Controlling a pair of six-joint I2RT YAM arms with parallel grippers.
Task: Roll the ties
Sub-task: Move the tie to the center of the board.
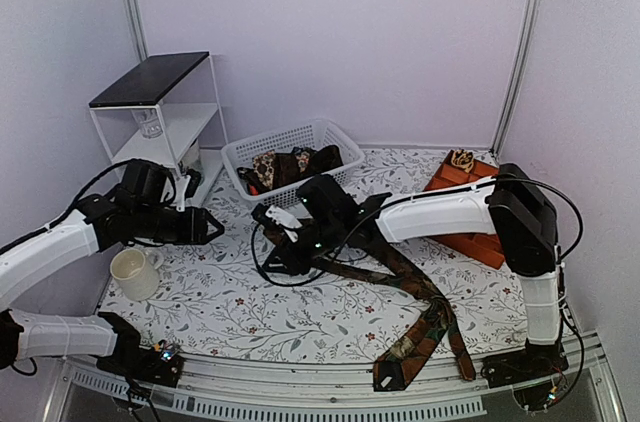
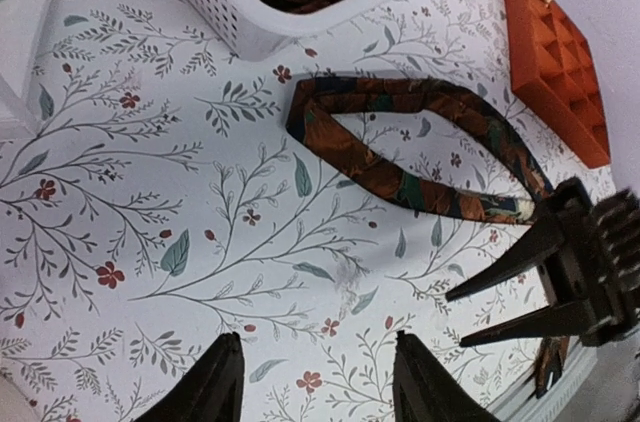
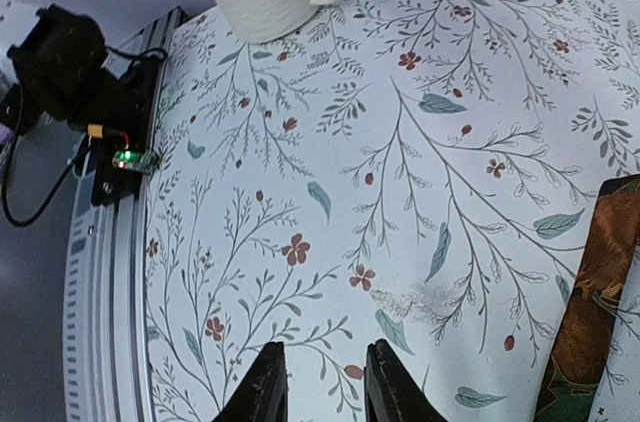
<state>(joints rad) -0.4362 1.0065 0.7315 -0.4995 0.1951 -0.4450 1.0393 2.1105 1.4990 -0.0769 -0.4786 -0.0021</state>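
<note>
One long dark brown, green and rust tie lies on the flowered tablecloth, running from the table's middle to the front right edge. In the left wrist view its middle is folded back into a flat loop. More ties are heaped in the white basket. My right gripper hovers just in front of the fold, its fingers a little apart over bare cloth, holding nothing. My left gripper is farther left, open and empty; its fingers also frame bare cloth.
An orange compartment tray stands at the right with a small tan spotted roll at its far corner. A cream mug sits front left, and a white shelf unit back left. The right gripper's dark fingers show in the left wrist view.
</note>
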